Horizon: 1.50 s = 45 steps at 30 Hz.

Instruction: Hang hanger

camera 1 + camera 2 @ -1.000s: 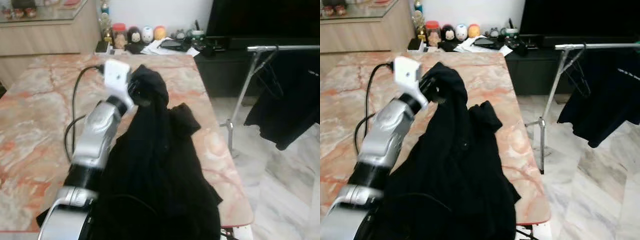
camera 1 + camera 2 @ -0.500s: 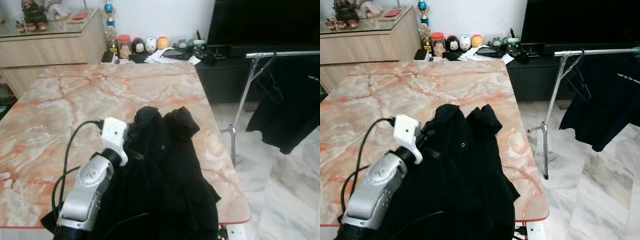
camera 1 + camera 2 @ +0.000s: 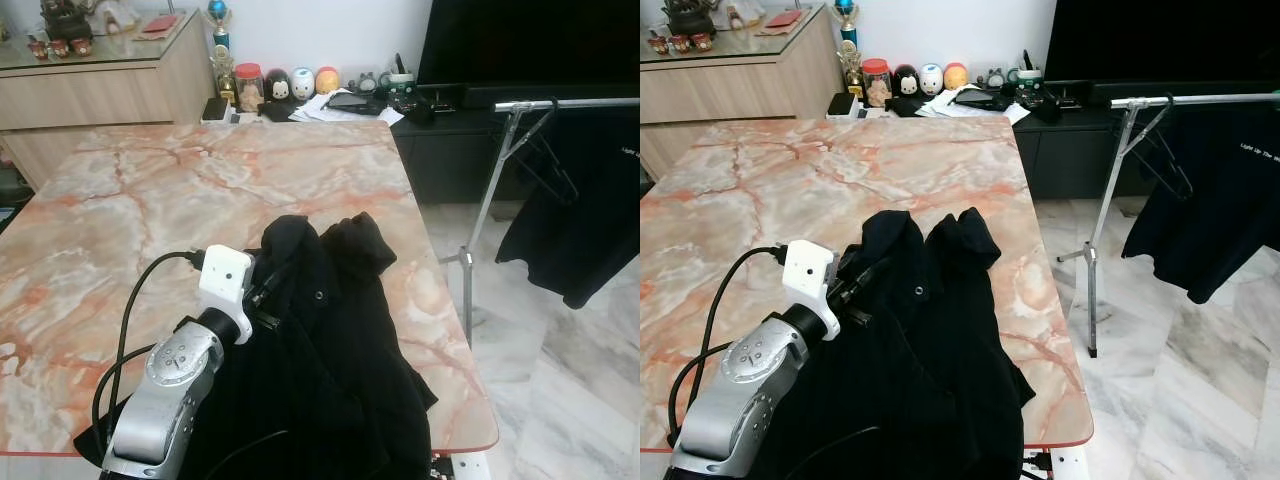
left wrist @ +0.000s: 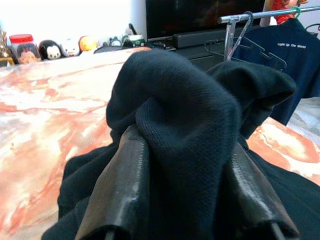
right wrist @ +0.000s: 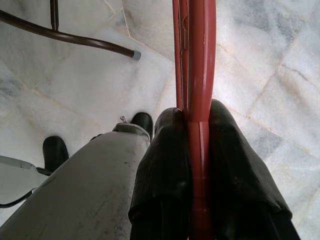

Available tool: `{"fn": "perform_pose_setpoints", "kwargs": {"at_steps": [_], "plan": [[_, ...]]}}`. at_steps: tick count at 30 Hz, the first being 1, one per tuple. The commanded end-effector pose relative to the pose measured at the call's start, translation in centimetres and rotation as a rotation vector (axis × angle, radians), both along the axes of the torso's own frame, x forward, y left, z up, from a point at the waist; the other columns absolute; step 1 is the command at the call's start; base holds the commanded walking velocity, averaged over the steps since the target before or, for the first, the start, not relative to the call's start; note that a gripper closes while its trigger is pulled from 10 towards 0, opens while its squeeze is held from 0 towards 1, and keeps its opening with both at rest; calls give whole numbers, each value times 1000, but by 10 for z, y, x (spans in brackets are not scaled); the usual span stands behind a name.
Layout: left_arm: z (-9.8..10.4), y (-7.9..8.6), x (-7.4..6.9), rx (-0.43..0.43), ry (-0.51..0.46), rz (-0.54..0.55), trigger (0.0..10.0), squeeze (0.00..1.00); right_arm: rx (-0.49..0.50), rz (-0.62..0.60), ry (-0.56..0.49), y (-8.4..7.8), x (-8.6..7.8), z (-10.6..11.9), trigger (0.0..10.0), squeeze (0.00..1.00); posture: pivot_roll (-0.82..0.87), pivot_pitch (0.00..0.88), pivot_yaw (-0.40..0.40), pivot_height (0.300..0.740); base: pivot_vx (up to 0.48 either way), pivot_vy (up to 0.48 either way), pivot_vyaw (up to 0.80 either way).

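A marble desk [image 3: 120,190] with pink and orange veins takes up most of the room ahead, on a pale marble floor [image 3: 570,380]. At the far left a wooden sideboard [image 3: 110,85] stands against the wall, and just past the desk's far edge sit jars and small round figurines [image 3: 285,85] beside loose papers [image 3: 340,105]. A dark television [image 3: 530,40] stands to the right of them.

On the near part of the desk lies a black garment [image 3: 330,370], bunched at the collar and spilling over the near edge. The left hand [image 3: 268,290] is clenched on the collar of that garment; the wrist view shows both black fingers [image 4: 122,190] pressed against a thick fold of the knit cloth. A black cable [image 3: 135,310] loops from the white camera block [image 3: 225,285] on the wrist across the marble.

To the right, off the desk, a metal clothes rail [image 3: 560,102] stands on the floor. Empty wire hangers [image 3: 550,165] dangle near its post and a dark shirt [image 3: 590,210] hangs further along. The desk corner and the open floor lie between the garment and the rail.

The right hand [image 5: 197,150] hangs low over the floor, its fingers closed tight on a red hanger [image 5: 200,65]; the robot's own leg and black foot [image 5: 142,121] show beside it.
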State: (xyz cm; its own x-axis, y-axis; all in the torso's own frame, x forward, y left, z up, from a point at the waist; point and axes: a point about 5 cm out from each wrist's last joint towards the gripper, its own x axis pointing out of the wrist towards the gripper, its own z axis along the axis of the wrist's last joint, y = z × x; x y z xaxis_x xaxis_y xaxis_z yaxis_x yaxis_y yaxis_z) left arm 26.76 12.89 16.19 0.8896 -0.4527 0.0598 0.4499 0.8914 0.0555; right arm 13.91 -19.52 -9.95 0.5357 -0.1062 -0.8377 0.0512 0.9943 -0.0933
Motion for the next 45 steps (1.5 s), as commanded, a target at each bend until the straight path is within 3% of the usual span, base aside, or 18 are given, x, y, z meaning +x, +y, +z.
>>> {"fn": "perform_pose_setpoints", "kwargs": {"at_steps": [1, 25, 34, 35, 36, 45], "plan": [[1, 1, -4, 6, 2, -11, 10000, 1000, -3, 10, -7, 1, 0, 0, 10000, 0, 25, 0, 6, 740, 0, 0, 0], [6, 7, -14, -60, -19, 78, 10000, 1000, -9, 15, -4, -2, 0, 1, 10000, 0, 32, 0, -11, 740, 0, 0, 0], [-3, 6, -15, -60, 12, 81, 10000, 1000, -11, 15, -4, -2, 1, 1, 10000, 0, 27, 0, -12, 740, 0, 0, 0], [-4, 6, -16, -58, 17, 88, 10000, 678, -11, 15, -4, -2, 0, 1, 10000, 0, 24, 0, -11, 740, 0, 0, 0], [-7, 7, -16, -55, 23, 103, 10000, 0, -11, 15, -4, -2, 0, 1, 10000, 0, 24, 0, -11, 740, 0, 0, 0], [-12, 14, -19, -73, 33, 148, 10000, 0, -11, 19, -2, -3, 0, 0, 10000, 0, 25, 0, -14, 740, 0, 0, 0]]}}
